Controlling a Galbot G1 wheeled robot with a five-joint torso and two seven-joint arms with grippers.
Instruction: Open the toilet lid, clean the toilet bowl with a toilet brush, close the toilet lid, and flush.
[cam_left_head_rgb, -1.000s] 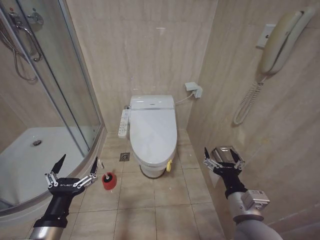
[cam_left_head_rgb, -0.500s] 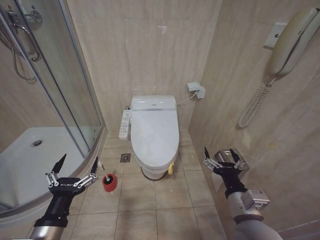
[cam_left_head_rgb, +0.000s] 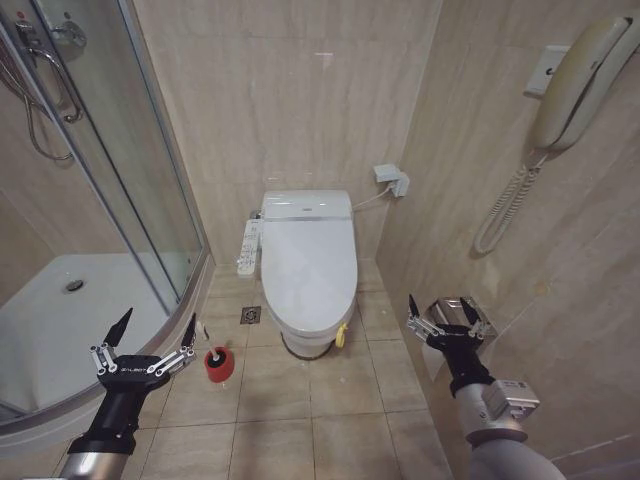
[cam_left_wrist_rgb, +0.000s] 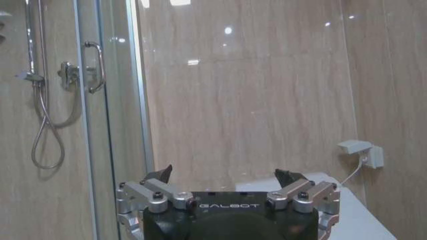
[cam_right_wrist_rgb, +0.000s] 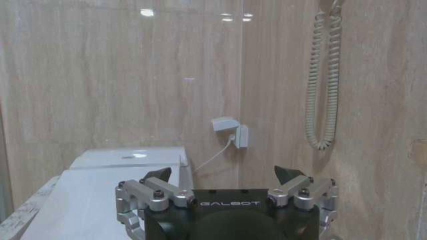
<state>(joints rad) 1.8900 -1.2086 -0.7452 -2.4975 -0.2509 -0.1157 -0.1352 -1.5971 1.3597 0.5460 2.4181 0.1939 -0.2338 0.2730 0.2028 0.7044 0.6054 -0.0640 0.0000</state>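
The toilet lid (cam_left_head_rgb: 309, 268) is down and closed over the toilet bowl (cam_left_head_rgb: 303, 343), of which a small part shows under the front of the lid. A small yellow tab (cam_left_head_rgb: 342, 334) hangs at the front right edge of the lid. The toilet stands against the back wall, with a control panel (cam_left_head_rgb: 247, 247) along its left side.

The toilet brush (cam_left_head_rgb: 218, 362) stands in its red holder on the floor tiles (cam_left_head_rgb: 330, 410), near the front left corner of the toilet and just beside the curved rim of the shower tray (cam_left_head_rgb: 60, 330).

The left gripper (cam_left_head_rgb: 152, 334) hovers low at the left, over the edge of the shower tray, its fingers spread wide and grasping nothing. The brush is near it, to its right, but apart from it.

The right gripper (cam_left_head_rgb: 441, 309) hangs at the right, close to the side wall and in front of a metal paper holder (cam_left_head_rgb: 452, 308). Its fingers are also spread and empty. A wall phone (cam_left_head_rgb: 568, 85) with a coiled cord hangs above it.
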